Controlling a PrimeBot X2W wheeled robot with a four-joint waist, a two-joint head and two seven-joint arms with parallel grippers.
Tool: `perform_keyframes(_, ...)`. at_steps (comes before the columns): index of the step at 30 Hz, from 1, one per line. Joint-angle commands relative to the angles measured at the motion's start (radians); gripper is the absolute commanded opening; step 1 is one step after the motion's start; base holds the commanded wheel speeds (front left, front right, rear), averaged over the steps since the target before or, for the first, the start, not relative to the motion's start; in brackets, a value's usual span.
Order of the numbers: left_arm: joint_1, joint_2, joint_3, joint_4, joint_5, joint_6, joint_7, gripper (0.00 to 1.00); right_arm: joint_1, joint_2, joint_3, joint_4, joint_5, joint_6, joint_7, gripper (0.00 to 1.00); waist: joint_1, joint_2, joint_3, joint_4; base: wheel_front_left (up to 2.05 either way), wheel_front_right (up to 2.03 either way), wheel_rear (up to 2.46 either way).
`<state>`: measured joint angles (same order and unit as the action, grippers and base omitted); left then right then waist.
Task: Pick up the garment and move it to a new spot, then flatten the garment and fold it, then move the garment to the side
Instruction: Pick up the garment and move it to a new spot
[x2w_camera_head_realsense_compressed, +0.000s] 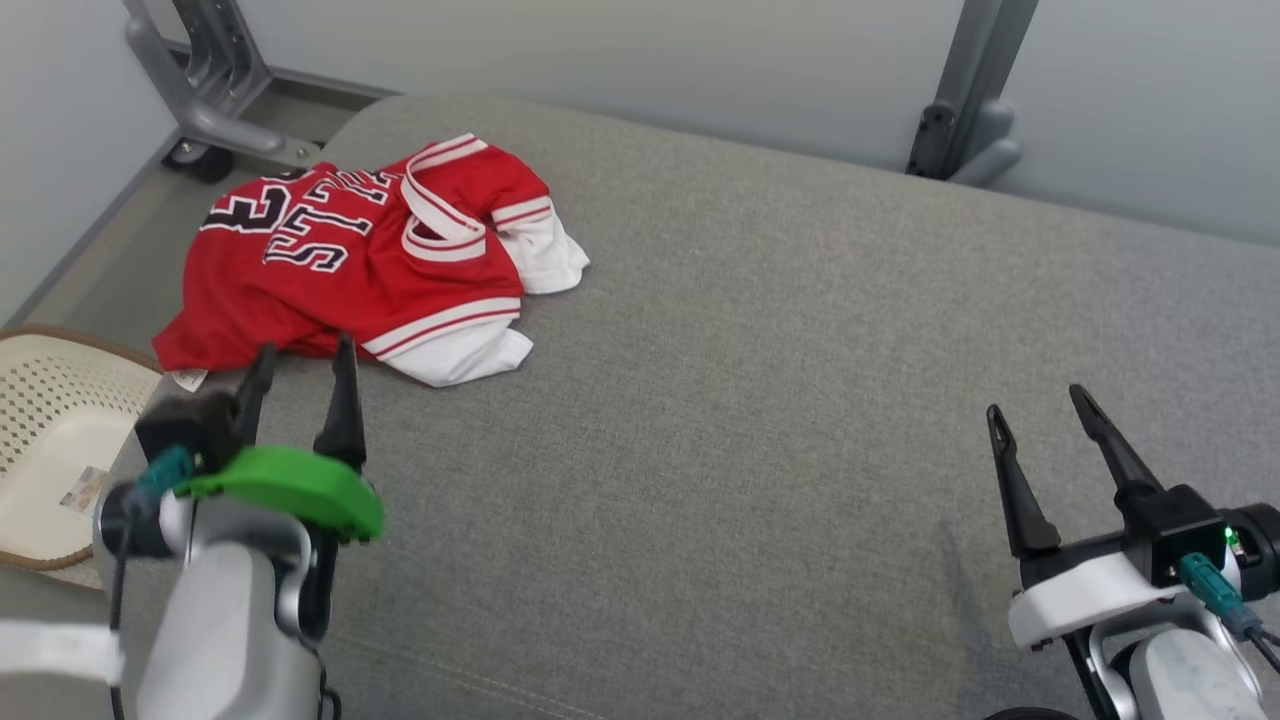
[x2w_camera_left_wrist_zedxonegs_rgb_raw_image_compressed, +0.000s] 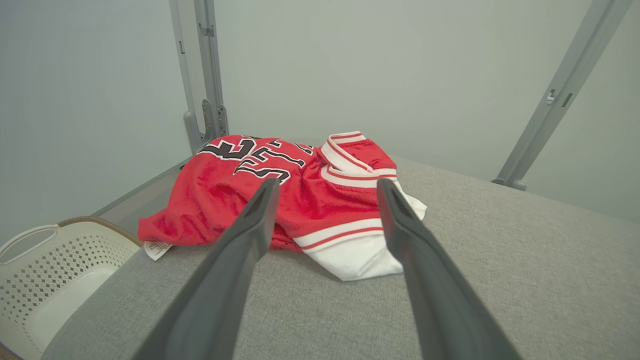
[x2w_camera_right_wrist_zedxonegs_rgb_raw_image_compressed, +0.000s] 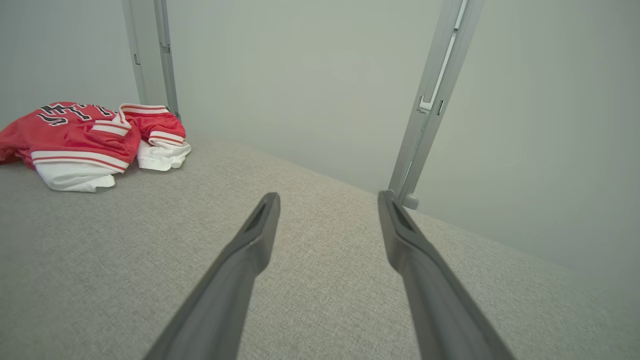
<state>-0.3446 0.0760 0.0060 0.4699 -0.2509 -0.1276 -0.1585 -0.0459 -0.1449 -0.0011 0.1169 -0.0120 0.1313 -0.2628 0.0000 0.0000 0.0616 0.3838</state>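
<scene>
At the left gripper (x2w_camera_head_realsense_compressed: 305, 348): two long dark fingers parted wide, nothing between them. Green cover plate (x2w_camera_head_realsense_compressed: 300, 485) just behind the fingers, pale forearm below. Tips right at the near hem of the basketball jersey (x2w_camera_head_realsense_compressed: 350, 270); held well above the surface, not touching. In the left wrist view, the same fingers framing the middle of the crumpled cloth.

At the right gripper (x2w_camera_head_realsense_compressed: 1036, 402): also spread wide and empty, well apart from the jersey, over bare grey weave at the near right.

Jersey itself: red mesh, bunched and rumpled rather than flat, lying at the far left corner of the grey upholstered surface (x2w_camera_head_realsense_compressed: 750, 400). Black letters edged in white across the chest, seen upside down from the head, with a large number beside them at the far edge. Neck and armholes banded in white with thin red stripes. White fabric poking out on the right and near sides, like sleeves or an under-layer. Small white care label (x2w_camera_head_realsense_compressed: 188, 378) sticking out at the near left corner of the hem.

Further out: cream perforated laundry basket (x2w_camera_head_realsense_compressed: 50, 440) beside the surface on the left, lower than it. Grey metal frame legs (x2w_camera_head_realsense_compressed: 215, 90) behind the jersey, one with a dark castor (x2w_camera_head_realsense_compressed: 205, 160); another grey upright (x2w_camera_head_realsense_compressed: 965, 100) at the far right. Plain pale wall beyond.
</scene>
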Motion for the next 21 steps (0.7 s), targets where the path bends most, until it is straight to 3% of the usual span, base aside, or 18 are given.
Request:
perform_keyframes(1, -0.079, 0.008, -0.006, 0.025, -0.018, -0.003, 0.02, 1.0, -0.032, -0.015, -0.002, -0.009, -0.007, -0.001, -0.003, 1.0, 0.0, 0.0, 0.217, -0.111, 0.0, 0.0, 0.0)
perform_keyframes(12, -0.498, 0.091, -0.12, 0.311, -0.116, -0.003, 0.131, 1.0, -0.132, -0.06, -0.003, -0.05, -0.028, -0.001, -0.003, 1.0, 0.0, 0.0, 0.464, -0.176, 0.0, 0.0, 0.0)
perform_keyframes(17, -0.588, 0.11, -0.126, 0.454, -0.19, -0.002, 0.138, 1.0, -0.133, -0.058, -0.002, -0.062, -0.026, -0.001, -0.003, 1.0, 0.0, 0.0, 0.49, -0.197, 0.0, 0.0, 0.0)
perform_keyframes(21, -0.625, 0.161, -0.141, 0.573, -0.171, 0.006, 0.132, 1.0, -0.141, -0.058, 0.004, -0.065, -0.02, -0.001, -0.003, 1.0, 0.0, 0.0, 0.492, -0.216, 0.0, 0.0, 0.0)
